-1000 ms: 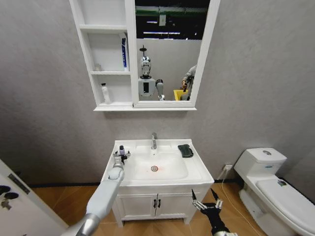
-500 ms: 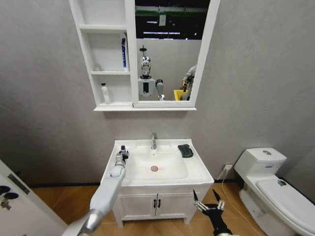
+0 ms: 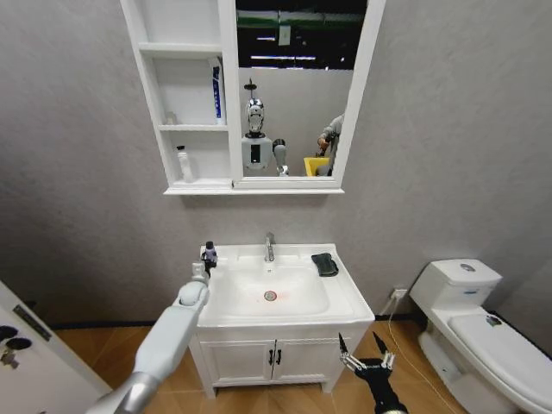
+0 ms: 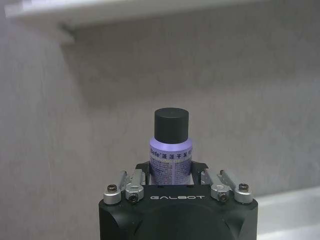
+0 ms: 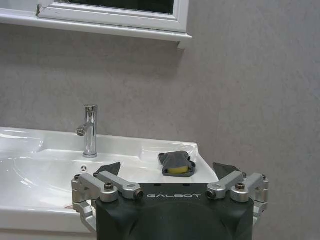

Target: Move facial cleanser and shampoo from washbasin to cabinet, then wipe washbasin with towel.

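Left of centre in the head view, left pincer grips purple-labelled bottle upright above washbasin, presumably bound for cabinet. Lower right, right pincer hangs open, idle; towel waits beside tap.

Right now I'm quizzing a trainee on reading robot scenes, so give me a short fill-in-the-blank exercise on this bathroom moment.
1. The left gripper is shut on a small purple bottle with a ____ cap.
2. The towel lies on the washbasin rim, to the robot's ____ of the tap.
3. The right gripper hangs low in front of the vanity with its fingers ____.

Missing words: black; right; open
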